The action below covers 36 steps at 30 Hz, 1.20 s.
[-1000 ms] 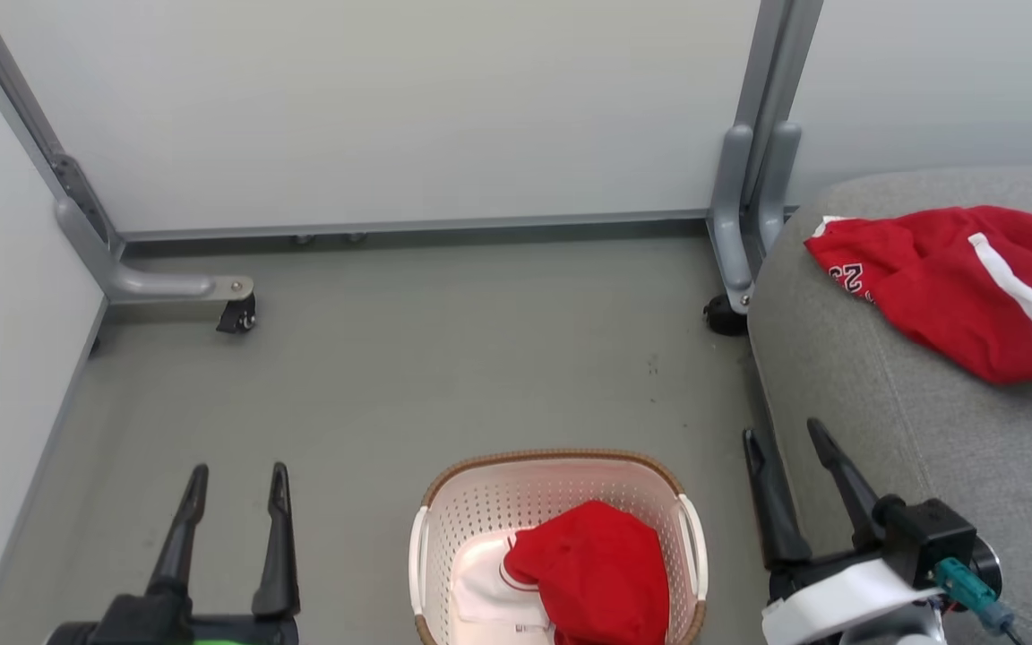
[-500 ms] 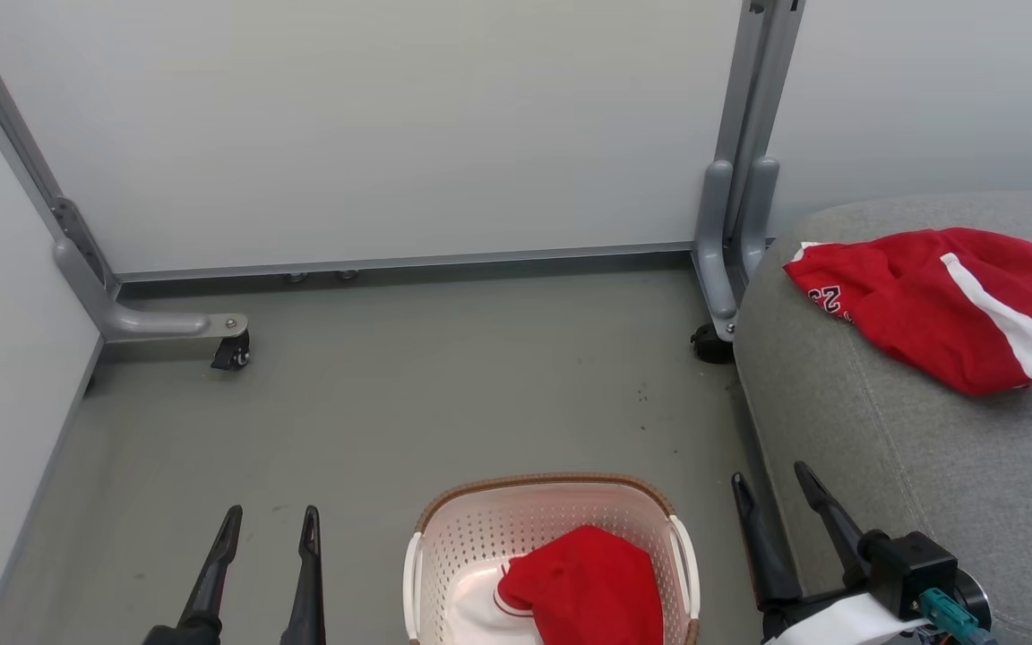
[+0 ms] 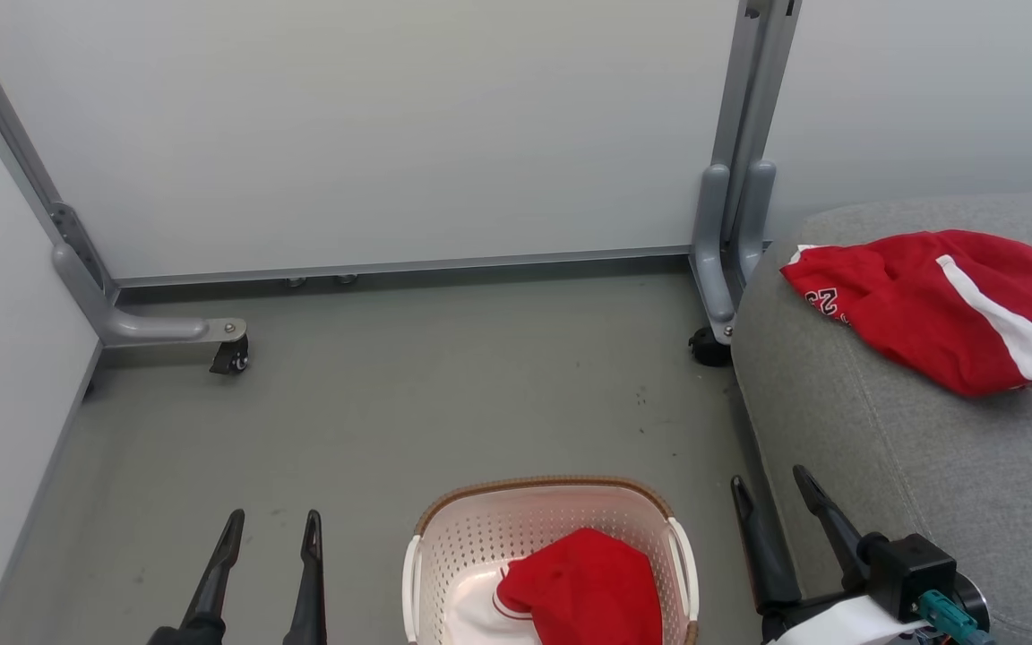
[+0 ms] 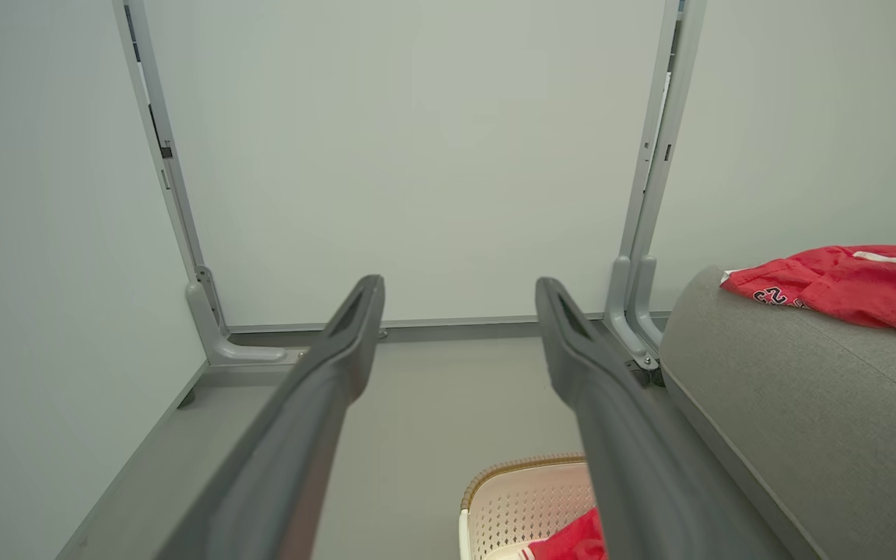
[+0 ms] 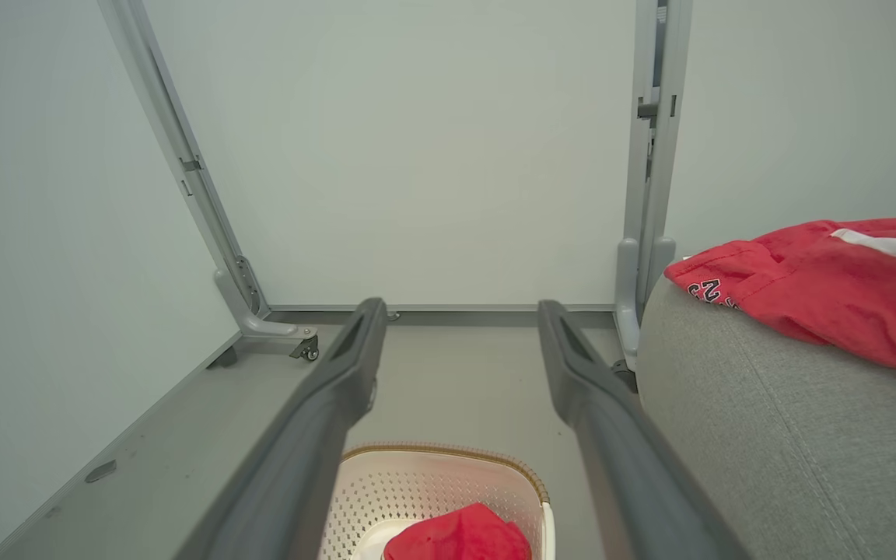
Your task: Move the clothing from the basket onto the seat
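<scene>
Task roughly half done, by look of it. One red numbered garment (image 3: 928, 309) lies on grey seat (image 3: 883, 448). Second red garment (image 3: 583, 587) sits in basket (image 3: 525, 491) on floor, not yet moved. Left gripper (image 3: 274, 518) and right gripper (image 3: 769, 478) flank basket, jaws apart, empty.

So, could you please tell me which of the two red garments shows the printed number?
The garment on the seat, printed near its edge; the other garment in the basket shows none.
</scene>
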### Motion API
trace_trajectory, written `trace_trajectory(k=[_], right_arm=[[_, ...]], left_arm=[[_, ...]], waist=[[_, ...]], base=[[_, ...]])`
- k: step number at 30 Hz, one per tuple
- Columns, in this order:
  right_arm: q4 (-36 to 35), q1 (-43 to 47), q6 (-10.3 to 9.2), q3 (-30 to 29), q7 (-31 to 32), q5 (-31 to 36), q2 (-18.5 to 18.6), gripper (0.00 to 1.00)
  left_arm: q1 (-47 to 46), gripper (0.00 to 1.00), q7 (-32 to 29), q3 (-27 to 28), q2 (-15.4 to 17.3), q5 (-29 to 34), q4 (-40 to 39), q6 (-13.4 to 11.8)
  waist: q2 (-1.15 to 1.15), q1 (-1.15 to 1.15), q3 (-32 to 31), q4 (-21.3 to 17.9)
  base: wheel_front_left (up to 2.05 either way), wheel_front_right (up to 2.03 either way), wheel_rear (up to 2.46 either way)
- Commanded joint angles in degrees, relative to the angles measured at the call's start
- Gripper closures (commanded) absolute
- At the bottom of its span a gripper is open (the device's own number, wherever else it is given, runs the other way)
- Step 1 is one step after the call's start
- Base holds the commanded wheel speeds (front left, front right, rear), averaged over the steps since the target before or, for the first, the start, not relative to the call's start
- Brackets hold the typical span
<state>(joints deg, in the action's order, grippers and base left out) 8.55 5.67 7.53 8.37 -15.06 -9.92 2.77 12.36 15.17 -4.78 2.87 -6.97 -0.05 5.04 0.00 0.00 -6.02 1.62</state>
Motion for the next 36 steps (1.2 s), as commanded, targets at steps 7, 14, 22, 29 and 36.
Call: trace_trajectory(k=[7,14,22,29,36], right_arm=[[0.28,0.61,-0.08,-0.77,-0.18,0.01,0.22,0.00],[-0.74,-1.64,-0.08,-2.80,-0.18,0.70,0.21,0.00],[-4.68,-8.57,-0.08,-6.89,-0.18,1.72,0.20,0.00],[-8.84,-16.74,-0.07,-9.78,-0.18,4.59,0.19,0.00],[-12.27,-22.20,-0.08,-11.20,-0.18,5.86,0.20,0.00]], left_arm=[[-0.08,0.00,-0.03,-0.48,0.04,1.10,0.37,0.50],[-2.58,0.00,-0.03,-1.20,0.05,1.62,1.16,1.40],[-11.89,0.00,-0.03,-3.74,1.31,1.17,2.51,2.44],[-27.18,0.00,-0.03,-14.52,6.58,-2.79,8.93,2.53],[-42.27,0.00,-0.03,-28.69,11.55,-7.40,17.52,2.54]], waist=[[0.00,0.00,1.30,-0.10],[0.00,0.00,6.02,-0.58],[0.00,0.00,20.76,-0.53],[0.00,0.00,34.57,0.02],[0.00,0.00,43.52,-1.77]], base=[[0.00,0.00,0.00],[0.00,0.00,0.00],[0.00,0.00,0.00],[0.00,0.00,0.00],[0.00,0.00,0.00]])
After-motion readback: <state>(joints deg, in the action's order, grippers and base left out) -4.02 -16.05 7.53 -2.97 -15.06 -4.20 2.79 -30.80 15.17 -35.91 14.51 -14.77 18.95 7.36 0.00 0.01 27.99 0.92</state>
